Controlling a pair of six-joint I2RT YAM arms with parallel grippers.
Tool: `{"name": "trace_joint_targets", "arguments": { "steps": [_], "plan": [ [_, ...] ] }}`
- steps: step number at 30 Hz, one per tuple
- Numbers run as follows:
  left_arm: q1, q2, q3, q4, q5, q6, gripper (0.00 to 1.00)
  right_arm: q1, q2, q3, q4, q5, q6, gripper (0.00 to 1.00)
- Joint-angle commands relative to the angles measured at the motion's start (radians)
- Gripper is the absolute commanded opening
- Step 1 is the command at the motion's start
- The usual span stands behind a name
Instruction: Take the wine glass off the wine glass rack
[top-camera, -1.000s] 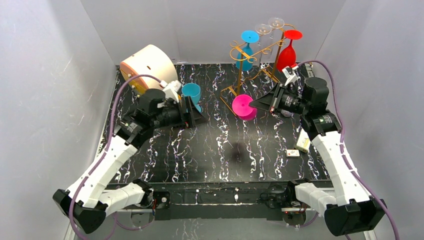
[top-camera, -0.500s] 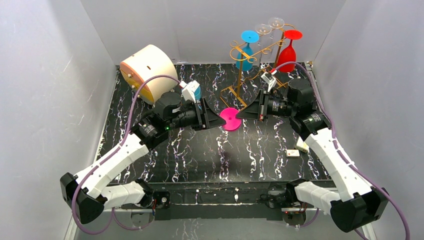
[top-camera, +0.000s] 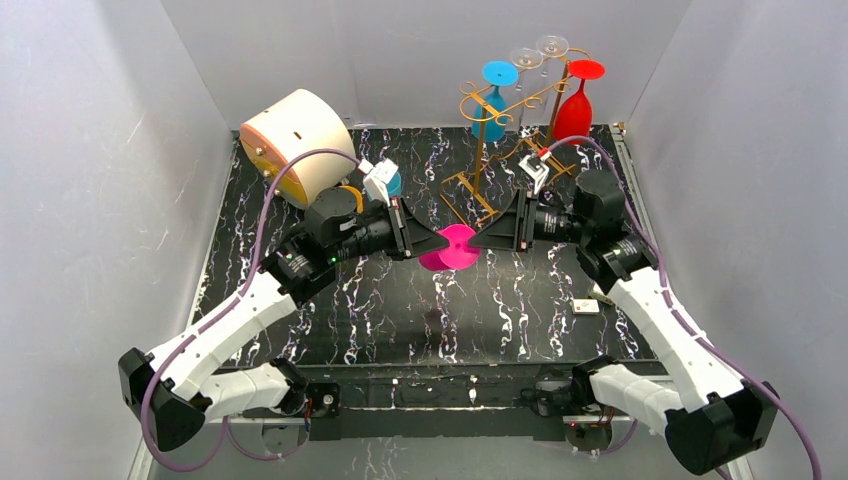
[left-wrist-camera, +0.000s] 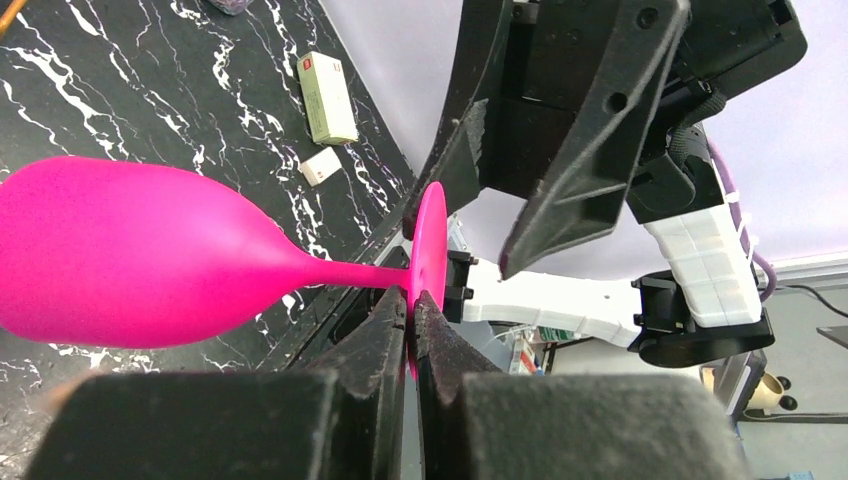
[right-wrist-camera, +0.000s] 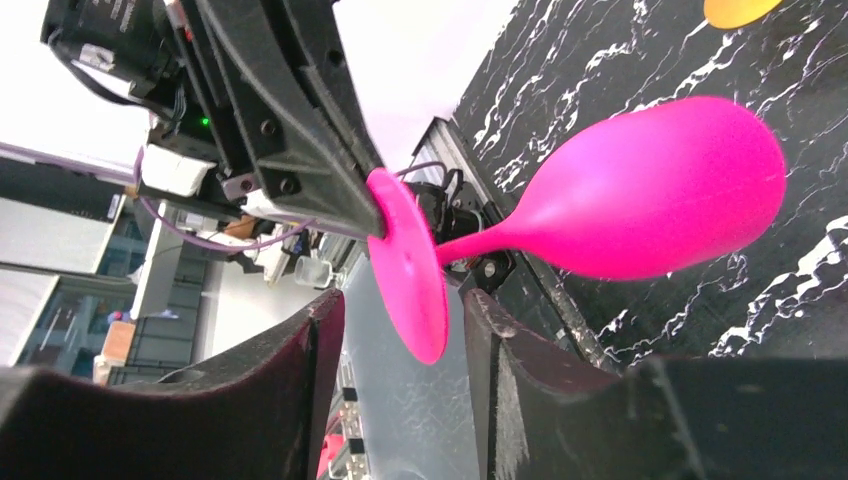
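Observation:
A pink wine glass hangs upside down in the air above the middle of the black marbled table, off the wine glass rack. My left gripper is shut on the rim of its flat foot, with the bowl pointing down. My right gripper faces it from the right and stands open. Its fingers flank the foot with gaps on both sides. The gold wire rack at the back holds a blue glass, a red glass and clear glasses, all upside down.
A round cream box lies at the back left. A teal cup peeks out behind the left wrist. A small green-white box and a white card lie near the right arm. Grey walls enclose the table.
The left gripper moved in and shut on the pink glass's foot. The right gripper, which held that foot, has opened and let go. The glass shifted slightly left and toward the front.

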Motion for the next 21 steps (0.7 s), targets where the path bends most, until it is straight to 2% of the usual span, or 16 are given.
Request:
{"name": "trace_joint_targets", "arguments": {
  "steps": [1, 4, 8, 10, 13, 17, 21],
  "plan": [
    [-0.004, -0.05, -0.04, 0.075, 0.003, 0.023, 0.0, 0.006, -0.07, -0.064, 0.125, -0.06, 0.063, 0.58],
    [-0.005, -0.04, -0.047, 0.097, 0.016, 0.021, 0.0, 0.009, -0.097, -0.135, 0.253, -0.093, 0.143, 0.59],
    [-0.008, -0.071, -0.081, 0.162, 0.003, 0.012, 0.0, 0.01, -0.105, -0.152, 0.276, -0.127, 0.161, 0.56],
    [-0.01, -0.087, -0.107, 0.215, 0.001, -0.022, 0.0, 0.012, -0.097, -0.167, 0.327, -0.149, 0.199, 0.52],
    [-0.015, -0.104, -0.164, 0.283, -0.014, -0.066, 0.0, 0.011, -0.083, -0.192, 0.469, -0.171, 0.306, 0.36],
    [-0.023, -0.119, -0.197, 0.34, -0.046, -0.103, 0.0, 0.011, -0.048, -0.135, 0.413, -0.234, 0.274, 0.34],
    [-0.03, -0.107, -0.194, 0.342, -0.04, -0.105, 0.0, 0.011, -0.04, -0.093, 0.339, -0.223, 0.221, 0.35]
  ]
}}
